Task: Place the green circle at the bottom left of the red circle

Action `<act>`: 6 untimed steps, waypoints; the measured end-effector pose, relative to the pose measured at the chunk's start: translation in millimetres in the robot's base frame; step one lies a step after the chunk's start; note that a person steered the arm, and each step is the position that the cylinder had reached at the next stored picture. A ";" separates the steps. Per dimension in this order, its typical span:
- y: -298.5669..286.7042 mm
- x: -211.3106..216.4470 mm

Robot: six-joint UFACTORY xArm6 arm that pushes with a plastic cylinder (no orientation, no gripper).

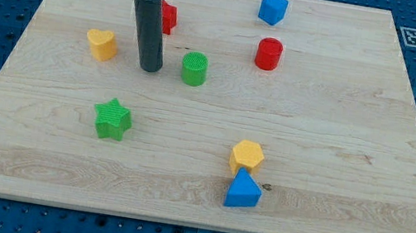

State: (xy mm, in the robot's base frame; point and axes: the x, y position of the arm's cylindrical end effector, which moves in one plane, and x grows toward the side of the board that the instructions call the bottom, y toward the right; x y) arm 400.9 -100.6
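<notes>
Your rod carries no claw, so there is no spread or pinch to tell; my tip (149, 69) rests on the wooden worktop (339, 137). The green circle (194, 69) stands just beside my tip on the view's right, not touching as far as you can see. The red circle (268, 53) sits farther to the view's right and slightly higher, well apart from the green one. A red block (169, 17) peeks out behind the rod, above my tip. The yellow heart (102, 45) lies to the view's left, and the green star (113, 119) is below-left.
</notes>
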 end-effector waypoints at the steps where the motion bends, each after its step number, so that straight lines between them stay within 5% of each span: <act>1: 14.1 -10.1; 6: 55.7 -3.7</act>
State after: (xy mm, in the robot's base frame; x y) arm 397.2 -44.9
